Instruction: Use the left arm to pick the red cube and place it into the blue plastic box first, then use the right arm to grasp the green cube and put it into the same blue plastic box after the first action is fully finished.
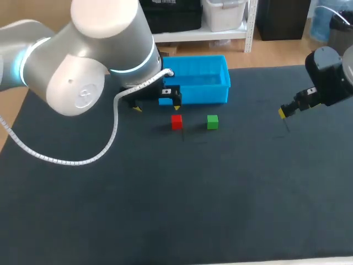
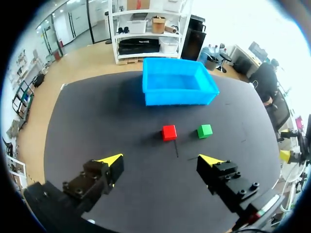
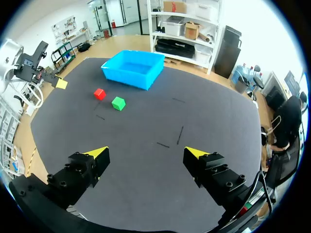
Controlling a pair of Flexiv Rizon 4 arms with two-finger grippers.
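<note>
Dark worktop (image 1: 220,193) holds the red cube (image 1: 176,121) and green cube (image 1: 212,122) side by side before the blue box (image 1: 204,95) — the left pincer (image 2: 161,159), fingers apart, hangs near the red one, seemingly lined up for the first grasp, while the right pincer (image 3: 146,151), likewise apart, hangs well aside.

Red cube (image 1: 176,122), green cube (image 1: 212,122), blue box (image 1: 220,70) (pincer tips yellow).
</note>
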